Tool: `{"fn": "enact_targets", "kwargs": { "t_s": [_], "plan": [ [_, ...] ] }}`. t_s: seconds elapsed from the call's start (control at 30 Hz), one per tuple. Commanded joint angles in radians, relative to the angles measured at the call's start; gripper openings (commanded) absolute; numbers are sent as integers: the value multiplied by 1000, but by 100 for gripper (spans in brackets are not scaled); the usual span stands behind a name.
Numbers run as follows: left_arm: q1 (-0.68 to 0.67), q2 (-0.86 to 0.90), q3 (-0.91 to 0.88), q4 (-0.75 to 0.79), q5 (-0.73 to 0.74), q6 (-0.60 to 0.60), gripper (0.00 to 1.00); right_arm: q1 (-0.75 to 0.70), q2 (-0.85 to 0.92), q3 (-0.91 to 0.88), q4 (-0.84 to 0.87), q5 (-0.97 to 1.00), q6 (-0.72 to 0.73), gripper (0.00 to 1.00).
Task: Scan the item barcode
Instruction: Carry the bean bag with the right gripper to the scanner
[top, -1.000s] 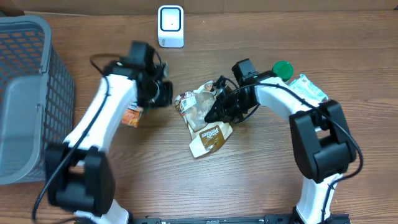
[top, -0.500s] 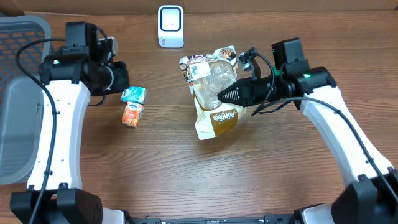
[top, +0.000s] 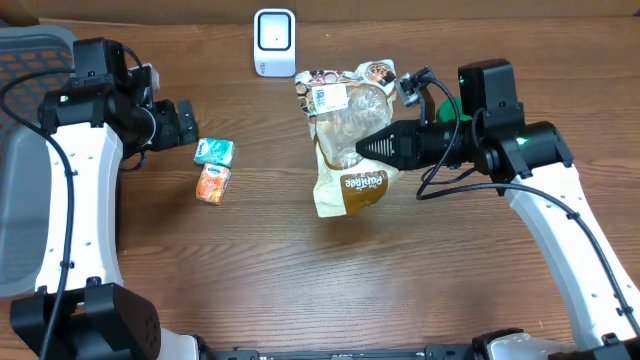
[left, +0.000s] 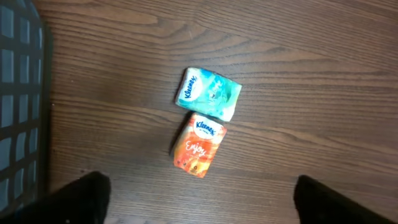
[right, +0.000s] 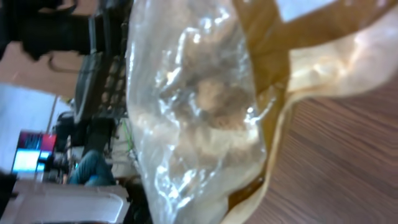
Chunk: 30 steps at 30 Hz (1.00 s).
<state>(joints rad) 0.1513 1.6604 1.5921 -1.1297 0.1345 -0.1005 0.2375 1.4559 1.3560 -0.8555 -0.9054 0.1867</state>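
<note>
My right gripper (top: 366, 148) is shut on a brown and clear snack bag (top: 345, 140) and holds it off the table, just right of and below the white scanner (top: 274, 42). A white barcode label (top: 328, 97) sits near the bag's top edge and faces up. The bag (right: 199, 106) fills the right wrist view and hides the fingers there. My left gripper (top: 185, 122) is open at the left. Its dark fingertips (left: 87, 196) stand far apart with nothing between them.
A teal tissue pack (top: 214, 152) and an orange one (top: 212, 184) lie together on the wooden table, just right of the left gripper. The teal pack (left: 208, 94) and the orange pack (left: 199, 144) also show in the left wrist view. A grey mesh basket (top: 20, 180) stands at the left edge.
The left gripper has opened and drawn back to the left; the teal pack now lies beside the orange one. The right arm has carried the bag up and away toward the scanner.
</note>
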Motion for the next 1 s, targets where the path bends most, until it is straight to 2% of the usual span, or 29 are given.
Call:
{"fn": "enact_targets", "kwargs": {
  "t_s": [0.0,0.13,0.27,0.4,0.53,0.63,0.83,0.97],
  "plan": [
    [4,7,-6,5,-15,11,99,12,26,129,-42,119,60,4],
    [4,7,-6,5,-15,11,99,56,143,388,-234,284,-3,4],
    [4,7,-6,5,-15,11,100,115,329,760,-443,473,-63,4],
    [4,7,-6,5,-15,11,99,155,492,1036,-516,690,-92,4],
    [4,7,-6,5,-15,11,100,208,583,1059,-371,1081,-159,4],
    [4,7,-6,5,-15,11,99,243,653,1051,-233,1295,-225,4],
    [4,7,-6,5,-15,11,100,294,806,1051,16,1362,-628,4],
    [4,7,-6,5,-15,11,99,327,898,1051,149,1415,-794,4]
  ]
}}
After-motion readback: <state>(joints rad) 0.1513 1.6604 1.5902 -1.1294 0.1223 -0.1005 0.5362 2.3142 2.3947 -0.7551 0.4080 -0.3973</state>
